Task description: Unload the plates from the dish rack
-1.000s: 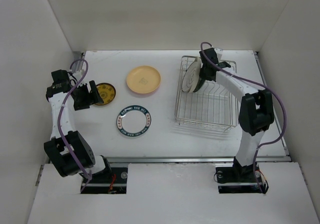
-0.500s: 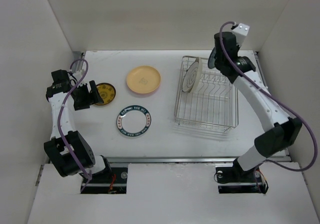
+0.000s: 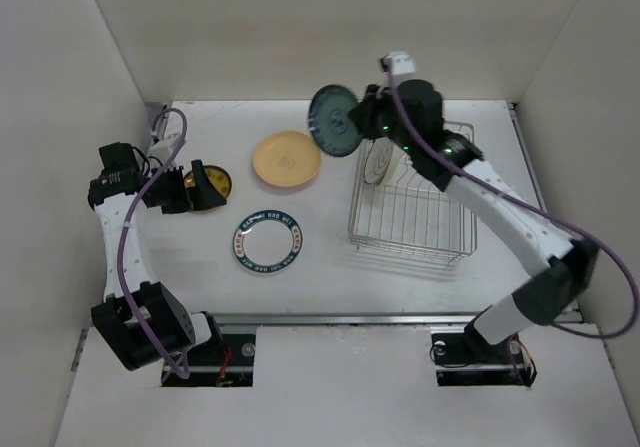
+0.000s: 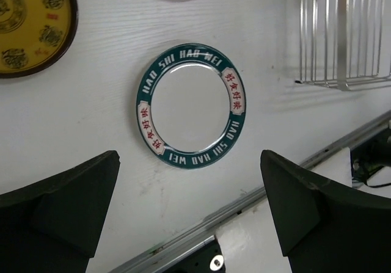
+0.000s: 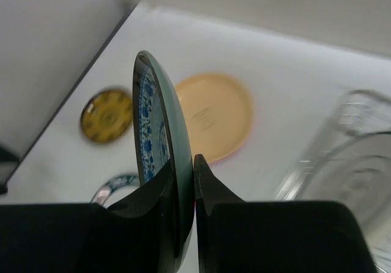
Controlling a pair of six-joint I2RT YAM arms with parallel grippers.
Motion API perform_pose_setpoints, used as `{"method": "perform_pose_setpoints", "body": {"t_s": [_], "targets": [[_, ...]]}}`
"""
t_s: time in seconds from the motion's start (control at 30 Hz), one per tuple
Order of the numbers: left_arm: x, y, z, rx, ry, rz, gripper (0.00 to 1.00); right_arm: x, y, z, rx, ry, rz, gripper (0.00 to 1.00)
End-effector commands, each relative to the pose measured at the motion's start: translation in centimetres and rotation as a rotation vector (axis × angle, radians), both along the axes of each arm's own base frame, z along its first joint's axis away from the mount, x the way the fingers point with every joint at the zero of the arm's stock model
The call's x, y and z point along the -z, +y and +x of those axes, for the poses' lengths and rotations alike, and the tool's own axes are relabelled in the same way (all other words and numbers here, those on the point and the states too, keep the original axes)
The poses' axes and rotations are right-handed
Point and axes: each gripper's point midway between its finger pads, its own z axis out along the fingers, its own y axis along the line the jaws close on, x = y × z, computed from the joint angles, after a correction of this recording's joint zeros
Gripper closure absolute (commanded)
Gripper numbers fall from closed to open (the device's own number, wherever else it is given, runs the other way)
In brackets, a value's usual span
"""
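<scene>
The small teal plate is up in the air over the far part of the tabletop, just off the far left corner of the dish rack. Your right gripper has it in a narrow pinch on the right rim only, and the rest of the disc sticks out free to the left of the fingers. That is your main risk. With so little of the rim in the jaws, a quick swing or a hard stop could let the plate pivot or slide out. The wrist view is blurred, so I cannot tell how deep the rim sits between the pads; treat the hold as shallow.

A drop from here would probably land on or beside the tan plate, which lies on the tabletop just left of the teal one, and either could chip. If you set the teal plate down while it is on edge, it may roll or topple. Lay it flat before you let go, and on bare tabletop, not overlapping the tan plate or the plate with the lettered rim nearer the front edge.

The white plate with the line pattern stands at the far left end of the rack, close to your right arm. A careless pass could knock it or shift the rack.

Your left gripper is spread wide and empty over the small yellow plate near the left edge. Carrying the teal plate far that way risks the two arms meeting.
</scene>
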Motion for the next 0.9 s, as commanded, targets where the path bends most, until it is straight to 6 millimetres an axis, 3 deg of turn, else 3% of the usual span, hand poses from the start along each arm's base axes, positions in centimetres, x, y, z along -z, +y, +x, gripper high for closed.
{"method": "perform_pose_setpoints", "body": {"t_s": [0.0, 0.07, 0.23, 0.33, 0.37, 0.47, 0.6, 0.67, 0.8, 0.83, 0.87], "targets": [[-2.0, -2.7, -1.5, 0.158, -0.114, -0.065, 0.0, 5.7, 12.4, -4.8, -0.595, 0.094, 0.021, 1.0], [-1.9, -3.2, -1.9, 0.178, -0.114, -0.072, 0.0, 6.7, 15.3, -5.5, -0.701, 0.087, 0.055, 1.0], [-1.9, -3.5, -2.0, 0.197, -0.12, -0.068, 0.0, 7.3, 19.5, -8.6, -0.922, 0.099, 0.132, 1.0], [-1.1, -3.4, -1.8, 0.196, -0.101, -0.052, 0.0, 6.6, 20.7, -9.6, -0.995, 0.073, 0.177, 1.0], [-0.7, -3.3, -1.9, 0.2, -0.083, -0.058, 0.0, 7.8, 21.3, -10.2, -1.022, 0.105, 0.182, 1.0], [-0.6, -3.6, -1.9, 0.22, -0.072, -0.078, 0.0, 8.6, 22.1, -11.0, -1.074, 0.131, 0.187, 1.0], [-0.6, -4.1, -2.0, 0.24, -0.071, -0.078, 0.07, 8.7, 23.3, -11.2, -1.104, 0.145, 0.223, 1.0], [-1.0, -4.4, -2.4, 0.26, -0.074, -0.09, 0.13, 9.2, 23.9, -10.9, -1.115, 0.157, 0.232, 1.0], [-1.8, -5.1, -2.8, 0.297, -0.097, -0.13, 0.35, 9.4, 24.6, -11.1, -1.153, 0.193, 0.274, 1.0], [-1.8, -5.1, -2.8, 0.297, -0.098, -0.13, 0.51, 9.8, 25.1, -11.5, -1.17, 0.205, 0.283, 1.0], [-1.8, -5.1, -2.8, 0.302, -0.103, -0.125, 0.6, 10.3, 25.3, -11.6, -1.178, 0.22, 0.286, 1.0]]}}
